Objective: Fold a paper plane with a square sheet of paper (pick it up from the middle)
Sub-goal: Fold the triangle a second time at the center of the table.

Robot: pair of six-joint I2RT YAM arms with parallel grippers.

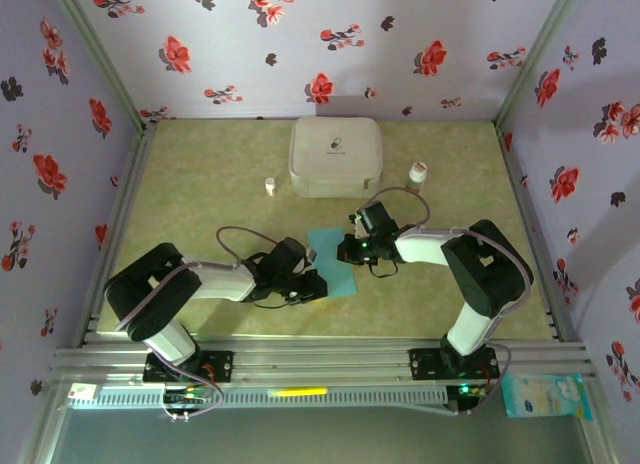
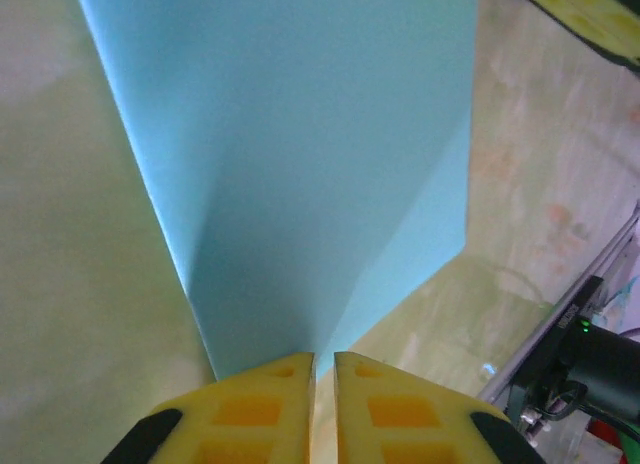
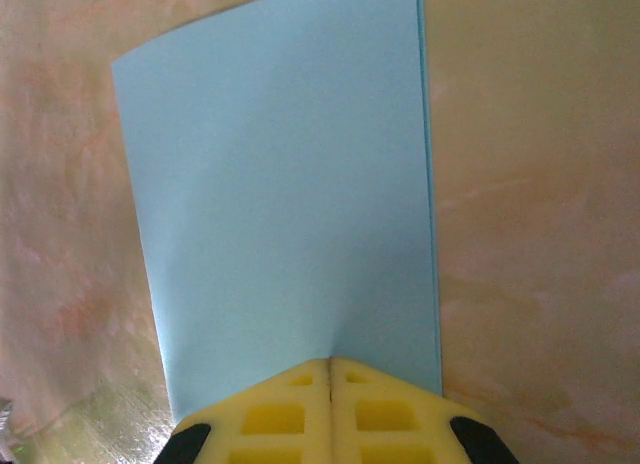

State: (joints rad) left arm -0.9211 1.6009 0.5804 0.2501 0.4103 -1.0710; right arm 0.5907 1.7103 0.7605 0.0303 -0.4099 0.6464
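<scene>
Mid-frame: thin light blue-teal square paper sheet (image 1: 335, 272), light, limp, crease-prone. Pinched by right claw only, left claw (image 2: 323, 356) slightly open at a corner; best gripped at edges, gently.

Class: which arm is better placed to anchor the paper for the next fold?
Right, probably: the right gripper is shut tight on the paper edge; the left gripper is slightly open at a corner, pinching nothing.
</scene>
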